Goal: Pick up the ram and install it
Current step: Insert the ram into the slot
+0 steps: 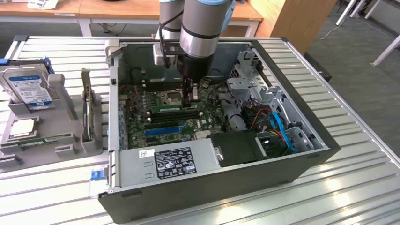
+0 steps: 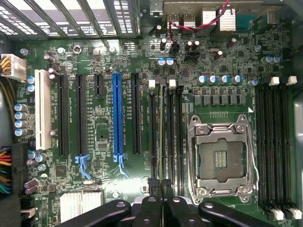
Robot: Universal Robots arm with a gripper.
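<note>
Over the motherboard (image 2: 104,127), jaws tight on the ram (image 1: 174,108), board lettering unreadable.

The ram (image 1: 174,108) stands on edge in a motherboard slot, a little above and left of the middle of my exterior view.

From here I read it as a long, thin green board with a paler label patch on the face turned to the camera. It runs almost level across the frame, and its end toward the exterior view's right sits slightly higher. In my wrist view I see the ram (image 2: 162,137) edge-on, as a narrow yellow-green strip lined up inside one of the long black slots (image 2: 174,137) beside the processor socket (image 2: 221,158). I cannot tell whether it is pressed fully home.
</note>
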